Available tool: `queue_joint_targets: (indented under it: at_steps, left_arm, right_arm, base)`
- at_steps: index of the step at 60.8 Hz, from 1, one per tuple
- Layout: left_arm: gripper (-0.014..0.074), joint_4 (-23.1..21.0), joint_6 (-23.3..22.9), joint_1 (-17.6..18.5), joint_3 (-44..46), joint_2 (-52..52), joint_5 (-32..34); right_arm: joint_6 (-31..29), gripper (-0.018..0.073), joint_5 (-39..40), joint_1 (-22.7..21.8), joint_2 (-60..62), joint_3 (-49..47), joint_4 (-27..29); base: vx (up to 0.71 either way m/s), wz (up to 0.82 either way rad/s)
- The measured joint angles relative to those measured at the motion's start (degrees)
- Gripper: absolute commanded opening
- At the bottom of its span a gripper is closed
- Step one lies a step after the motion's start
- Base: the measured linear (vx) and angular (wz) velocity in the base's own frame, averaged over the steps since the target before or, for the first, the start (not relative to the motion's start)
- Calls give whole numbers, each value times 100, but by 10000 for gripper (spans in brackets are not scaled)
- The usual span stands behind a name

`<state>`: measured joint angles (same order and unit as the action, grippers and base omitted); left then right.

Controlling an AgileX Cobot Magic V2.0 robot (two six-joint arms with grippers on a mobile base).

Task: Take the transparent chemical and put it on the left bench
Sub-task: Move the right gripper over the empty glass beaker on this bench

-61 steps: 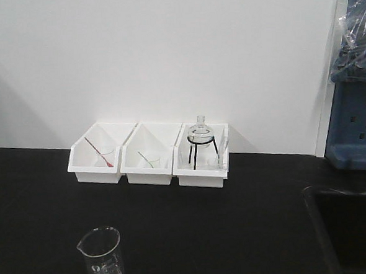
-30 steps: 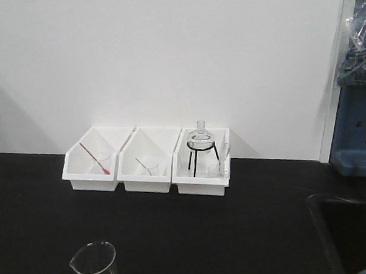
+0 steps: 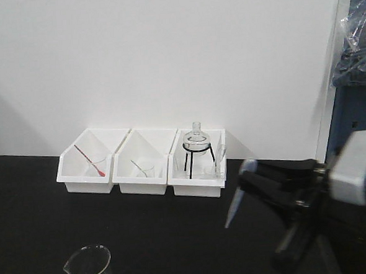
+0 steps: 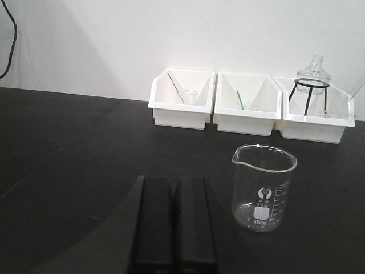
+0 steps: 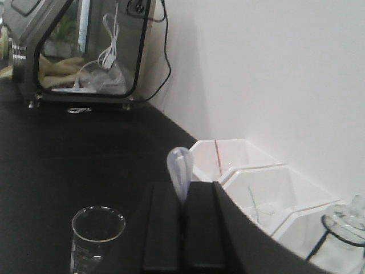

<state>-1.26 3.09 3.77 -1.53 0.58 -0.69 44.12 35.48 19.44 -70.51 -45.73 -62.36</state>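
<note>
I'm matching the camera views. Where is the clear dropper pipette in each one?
Front view: right of centre, the dropper pipette slants down from the right hand.
Left wrist view: not in it.
Right wrist view: centre, its bulb sticks up between the fingers.
Shared landmark: the glass beaker.

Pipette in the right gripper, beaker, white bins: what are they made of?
Pipette, clamped in the right gripper: probably soft translucent plastic, given the cloudy bulb with no glassy glints. Beaker: likely glass, clear with bright rim highlights and printed white graduations. Bins: opaque white plastic, with smooth, slightly glossy moulded walls.
</note>
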Motion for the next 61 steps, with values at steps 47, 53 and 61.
queue_joint_targets:
  at_steps: [47, 53, 61]
  left_arm:
    - [-4, 0, 0, 0, 0, 0, 0]
    - [-4, 0, 0, 0, 0, 0, 0]
    - [-4, 0, 0, 0, 0, 0, 0]
  right_arm:
    - [-2283, 9, -1138, 2375, -4611, -3957, 2863]
    - [-2172, 32, -1143, 2406, -4826, -3998, 2858]
    - [-1776, 124, -1457, 2406, -4921, -3998, 2862]
  base:
    - [0, 0]
    - [0, 0]
    - [0, 0]
